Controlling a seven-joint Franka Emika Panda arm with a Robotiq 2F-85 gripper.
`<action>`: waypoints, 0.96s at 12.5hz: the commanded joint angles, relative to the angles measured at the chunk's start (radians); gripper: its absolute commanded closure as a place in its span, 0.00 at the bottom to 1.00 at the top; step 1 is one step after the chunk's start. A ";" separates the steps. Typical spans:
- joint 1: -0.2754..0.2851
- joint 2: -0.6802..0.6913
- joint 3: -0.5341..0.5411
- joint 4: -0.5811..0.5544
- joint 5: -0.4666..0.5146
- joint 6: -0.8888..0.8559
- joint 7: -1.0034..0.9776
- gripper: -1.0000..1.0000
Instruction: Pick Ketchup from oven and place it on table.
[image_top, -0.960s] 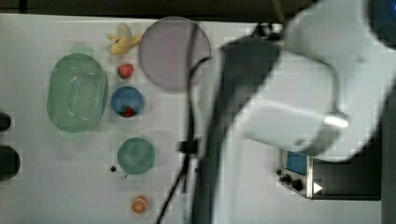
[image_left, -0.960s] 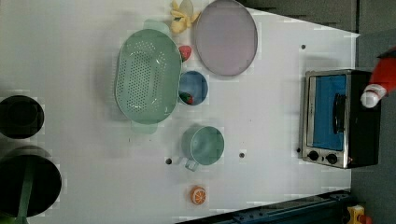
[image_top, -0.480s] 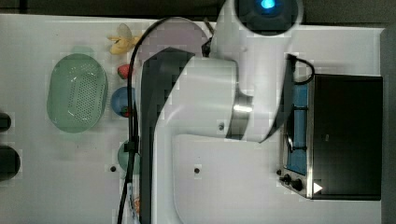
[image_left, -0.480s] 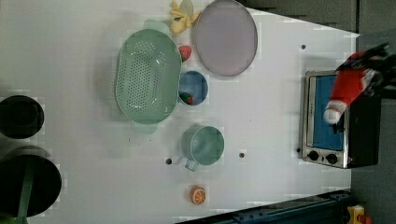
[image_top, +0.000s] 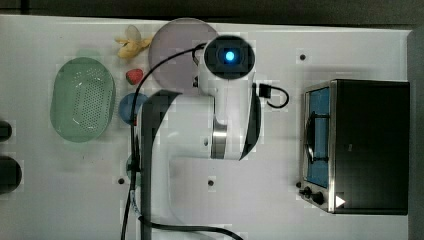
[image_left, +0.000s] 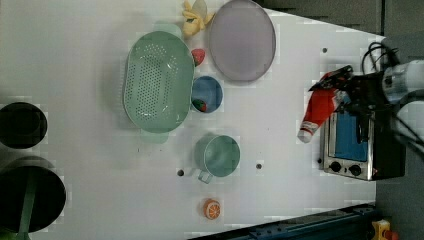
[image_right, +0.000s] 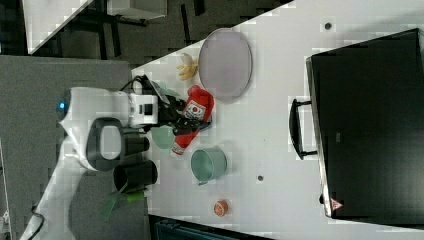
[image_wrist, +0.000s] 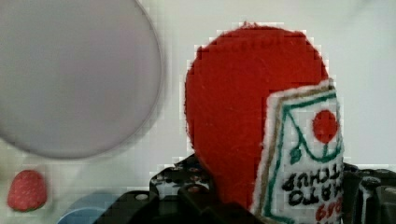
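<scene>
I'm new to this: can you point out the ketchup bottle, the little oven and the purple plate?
Ketchup (image_left: 320, 107), left view, red body.
Oven (image_left: 350, 137), left view, blue glass door.
Purple plate (image_left: 242, 40), left view, bare middle.

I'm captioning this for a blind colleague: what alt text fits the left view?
The claw holds the Ketchup cap-down above the white table, beside the oven. A green colander, purple plate and green cup sit further along.

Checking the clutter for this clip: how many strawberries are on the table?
2: one strawberry lies between the green colander and the purple plate; another sits in the blue bowl. The arm may hide others.
</scene>
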 joint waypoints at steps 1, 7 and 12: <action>-0.005 -0.003 -0.002 -0.113 -0.001 0.049 0.003 0.36; -0.011 0.163 -0.008 -0.193 0.005 0.267 0.004 0.36; -0.008 0.198 -0.007 -0.201 0.006 0.365 0.006 0.00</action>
